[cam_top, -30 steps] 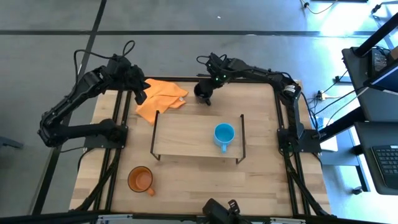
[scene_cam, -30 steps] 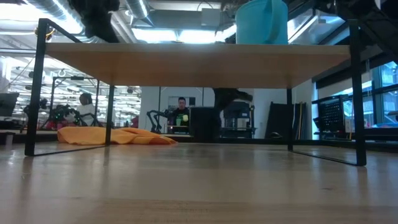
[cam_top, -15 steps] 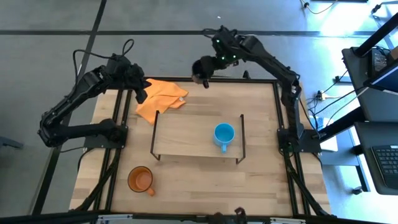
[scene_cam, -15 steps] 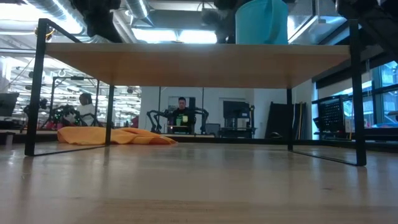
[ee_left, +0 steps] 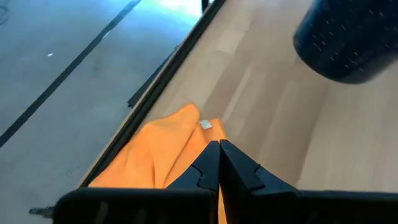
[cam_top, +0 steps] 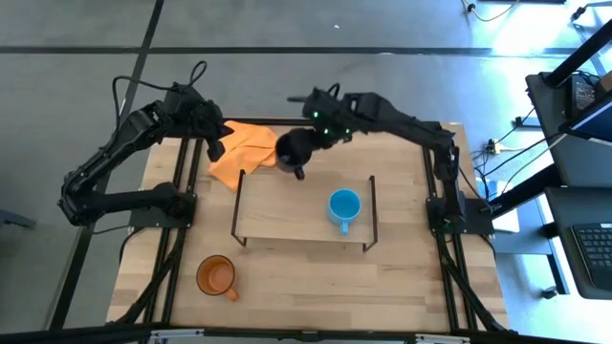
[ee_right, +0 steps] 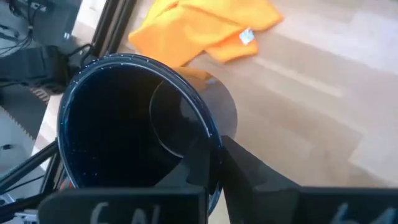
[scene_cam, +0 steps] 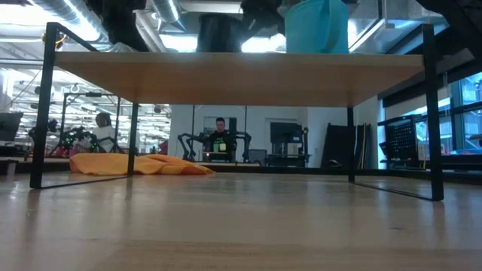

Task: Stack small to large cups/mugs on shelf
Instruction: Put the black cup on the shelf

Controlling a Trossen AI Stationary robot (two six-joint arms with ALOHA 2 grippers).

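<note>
My right gripper (cam_top: 308, 141) is shut on the black mug (cam_top: 290, 149) in the air near the shelf's (cam_top: 287, 205) far edge. In the low view the black mug (scene_cam: 218, 34) shows above the shelf board (scene_cam: 226, 75), which hides its base. The light blue mug (cam_top: 344, 205) stands on the shelf's right half. The orange mug (cam_top: 216, 276) stands on the table near the front left. My left gripper (cam_top: 216, 148) is shut and hovers over the orange cloth (cam_top: 251, 145). My right gripper pinches the black mug's wall at the rim (ee_right: 210, 138), one finger inside the mug and one outside. The fingers come slanting down from the table's far right. The mug is lifted clear of the table, its opening up.
The orange cloth (ee_left: 165, 152) lies at the table's far left, beyond the shelf. The shelf's black end frames (cam_top: 373, 205) rise at its short ends. Bare board lies left of the light blue mug. People show in the room behind the table (scene_cam: 219, 135).
My right gripper has lifted the black mug off the table beyond the shelf's far edge, first straight up, then toward the table's left and near side, over the shelf's far edge. The mug has stayed with its opening up.
</note>
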